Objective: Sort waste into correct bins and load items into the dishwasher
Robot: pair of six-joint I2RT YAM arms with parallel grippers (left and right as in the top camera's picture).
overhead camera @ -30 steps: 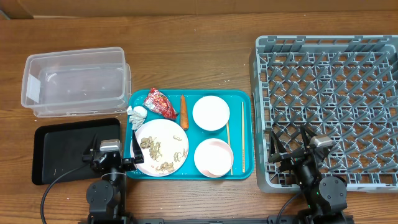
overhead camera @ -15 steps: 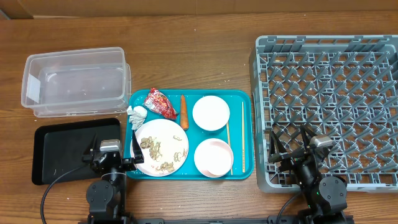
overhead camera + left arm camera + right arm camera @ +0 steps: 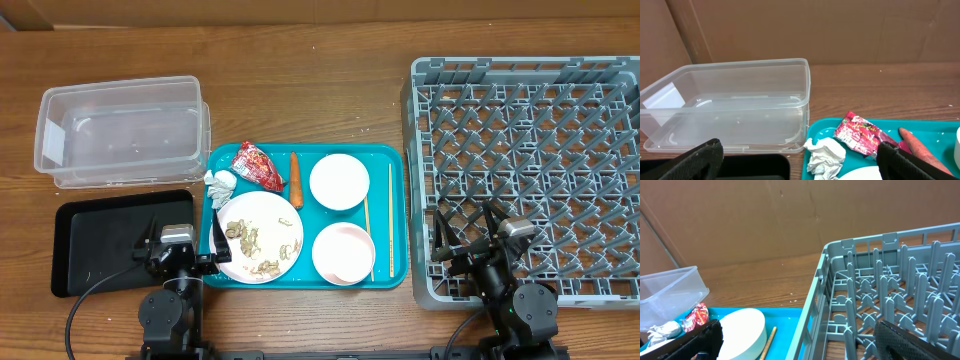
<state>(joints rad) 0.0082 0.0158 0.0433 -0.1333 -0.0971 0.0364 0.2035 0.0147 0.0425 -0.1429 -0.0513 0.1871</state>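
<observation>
No legible text anywhere; only blurred pale print on the crinkled red snack wrapper (image 3: 860,137), unreadable.

Bright, even light falls from above, leaving only short, soft shadows beside the clear tub (image 3: 120,90) and grey rack (image 3: 520,68). Faint glare marks the tub's walls. All views look sharp.

No visible change from earlier overhead views to now. Left pincer (image 3: 214,238) and right pincer (image 3: 441,248) sit at same spots. Red wrapper (image 3: 258,165), tissue (image 3: 220,182), carrot (image 3: 295,178), plate (image 3: 262,237), white bowl (image 3: 339,181), pink bowl (image 3: 343,252) unmoved on teal tray (image 3: 398,215).
</observation>
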